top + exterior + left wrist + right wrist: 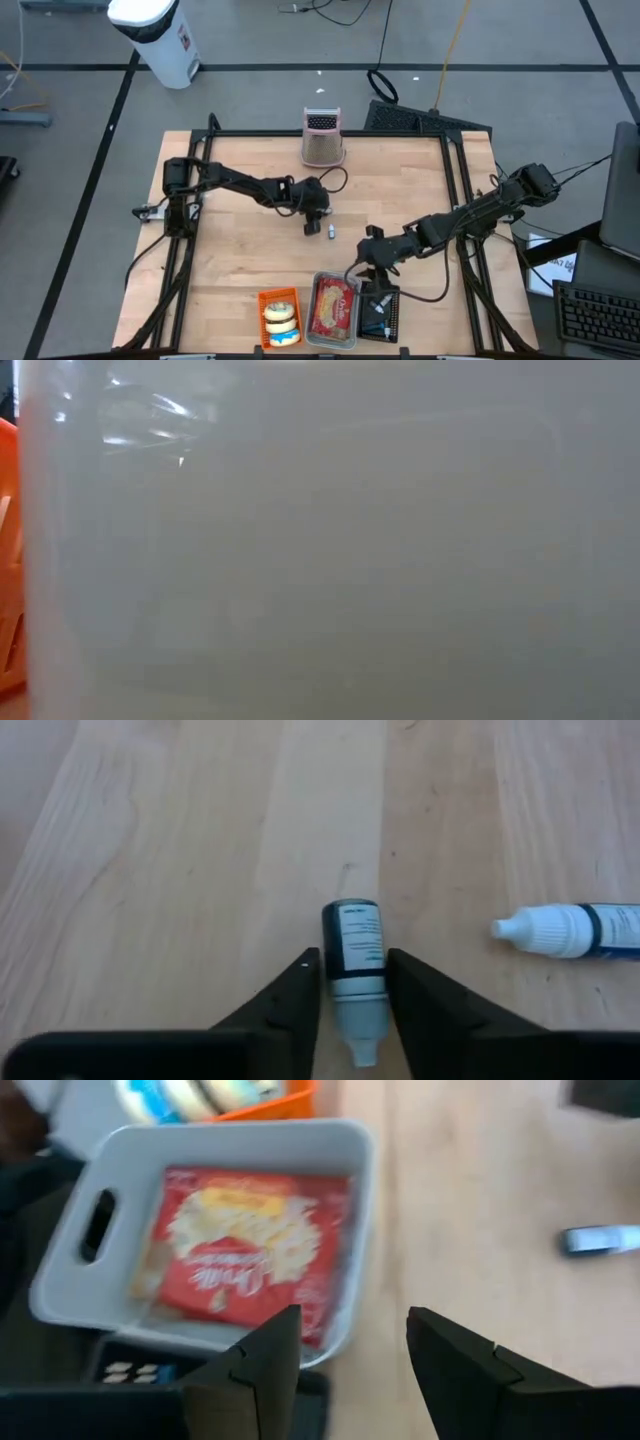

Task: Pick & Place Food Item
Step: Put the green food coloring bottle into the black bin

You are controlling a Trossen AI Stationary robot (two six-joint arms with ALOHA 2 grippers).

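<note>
A small dark bottle [352, 945] with a pale cap lies on its side on the wooden table [250, 250], between the fingers of my left gripper [311, 226] near the table's middle. A second small bottle [560, 930], with a white cap, lies loose beside it. My right gripper [350, 1325] hangs open above the near edge of the table. It is over the rim of a grey bin [230, 1135] that holds a red food packet [245, 1245]. The low view is blocked by a pale wall. My left gripper has the dark bottle's two long sides [330, 960] between its two fingers, where the dark body meets the pale cap. The fingers slant down from the table's left and lie along the bottle. The bottle rests on the table, its cap toward the gripper.
An orange bin [280, 318] with round pale items and a black bin [382, 315] flank the grey bin at the near edge. A pink and grey box [322, 140] stands at the far edge. Bare wood lies to the left of the bottles.
</note>
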